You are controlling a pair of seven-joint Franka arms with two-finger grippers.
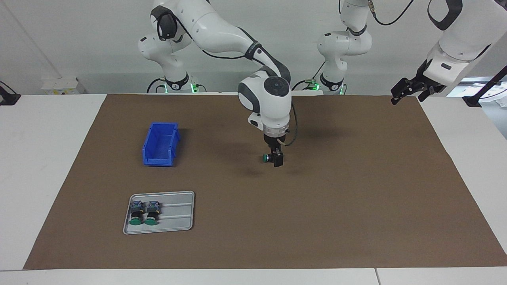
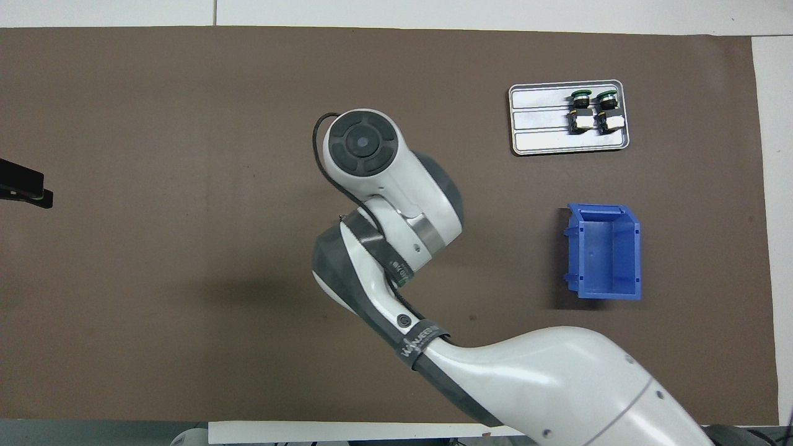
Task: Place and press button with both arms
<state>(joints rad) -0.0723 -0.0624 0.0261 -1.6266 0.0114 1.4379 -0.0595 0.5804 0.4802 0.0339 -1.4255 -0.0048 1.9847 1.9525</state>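
The small push-button with a round green cap, black collar and grey-blue block body (image 1: 268, 158) lies on its side at mid-mat, well toward the left arm's end from the blue plastic bin (image 1: 160, 144). It looks light, rigid and hard — the blocky body is the place to pinch, not the smooth round cap. The right pincer (image 1: 277, 159) stands right at it; whether its fingers have let go I cannot tell. The left pincer (image 1: 410, 89) waits spread above the mat's edge. Only the facing view shows button and right pincer — from overhead the white wrist (image 2: 387, 186) hides both, while the two spare buttons (image 2: 593, 110) in the grey metal tray (image 2: 539, 142) read more clearly.
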